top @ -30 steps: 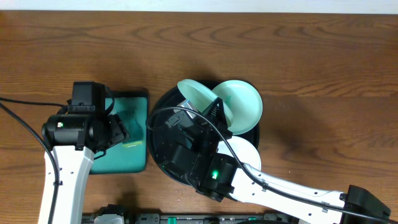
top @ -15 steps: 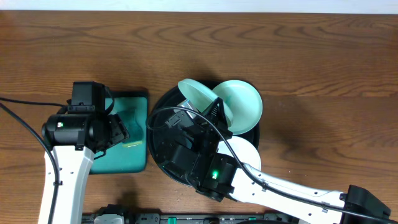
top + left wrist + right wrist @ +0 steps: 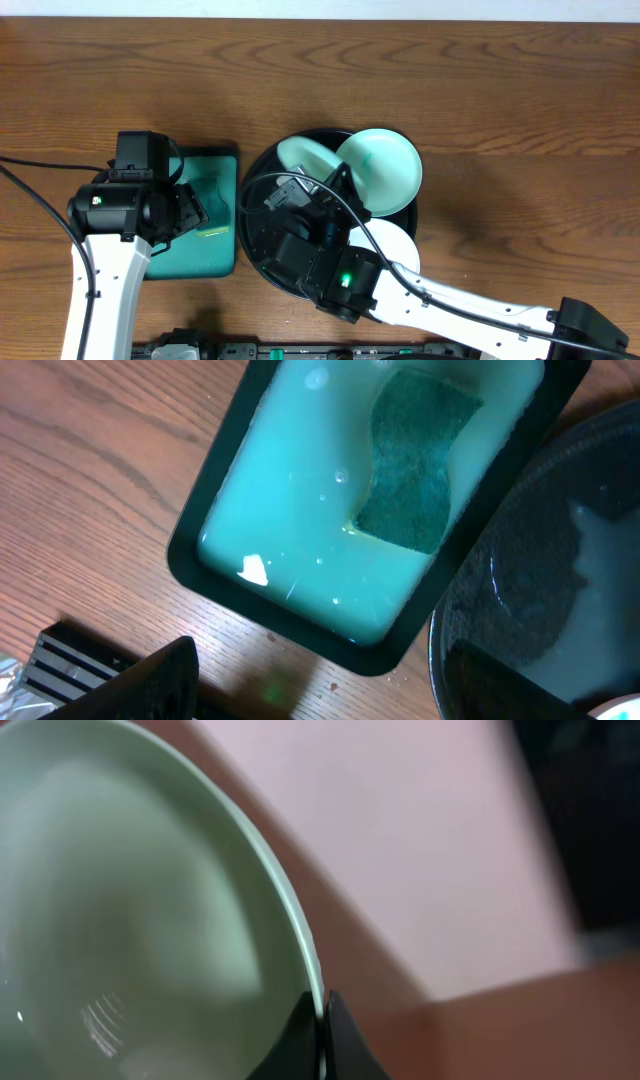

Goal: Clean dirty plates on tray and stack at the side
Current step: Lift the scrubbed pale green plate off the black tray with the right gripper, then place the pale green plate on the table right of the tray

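The right gripper (image 3: 322,1022) is clamped on the rim of a pale mint-green plate (image 3: 130,920), its fingertips pinched tight with the edge between them. This plate is held tilted over the far side of the round black tray (image 3: 500,580), in which cloudy water is seen. A second mint-green plate (image 3: 388,168) is propped at the tray's far right edge, and a white plate (image 3: 390,243) lies beside it, nearer the robot. The left gripper (image 3: 330,682) is spread wide with nothing between its fingers, above the near end of the rectangular teal tray (image 3: 205,255). A dark green sponge (image 3: 415,460) lies in that tray's pale liquid, on the wooden table (image 3: 500,90).
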Controlling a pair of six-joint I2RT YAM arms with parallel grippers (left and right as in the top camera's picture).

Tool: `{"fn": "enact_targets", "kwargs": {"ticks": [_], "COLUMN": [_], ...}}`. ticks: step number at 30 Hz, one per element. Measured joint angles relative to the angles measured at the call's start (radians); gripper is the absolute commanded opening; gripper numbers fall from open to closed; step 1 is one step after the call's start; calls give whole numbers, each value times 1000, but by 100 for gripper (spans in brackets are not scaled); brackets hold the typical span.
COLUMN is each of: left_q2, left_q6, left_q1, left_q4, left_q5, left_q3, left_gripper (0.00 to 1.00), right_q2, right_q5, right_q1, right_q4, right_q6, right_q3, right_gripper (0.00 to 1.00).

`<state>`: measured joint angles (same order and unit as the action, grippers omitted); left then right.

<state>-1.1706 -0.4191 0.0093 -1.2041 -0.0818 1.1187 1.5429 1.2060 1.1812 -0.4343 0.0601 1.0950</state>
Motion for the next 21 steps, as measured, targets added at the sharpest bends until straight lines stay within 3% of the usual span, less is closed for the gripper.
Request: {"fn": "enact_targets", "kwargs": {"ticks": [9,16,21], "left_q2": [0,0,0], "left_q6": [0,0,0], "left_q1": [0,0,0], "left_q4": [1,0,0], "left_q5": [0,0,0], "left_q3": [0,0,0], "left_gripper": [79,79,79], "right_q2": [0,-1,-1], "right_q5": [-630,-1117,-1357], "right_q1": [-241,-558,-826], "right_q4": [-16,54,50], "right_q6": [-446,-604,-660], "right_q3": [-5,-6,-6], "right_gripper": [1,1,1]}}
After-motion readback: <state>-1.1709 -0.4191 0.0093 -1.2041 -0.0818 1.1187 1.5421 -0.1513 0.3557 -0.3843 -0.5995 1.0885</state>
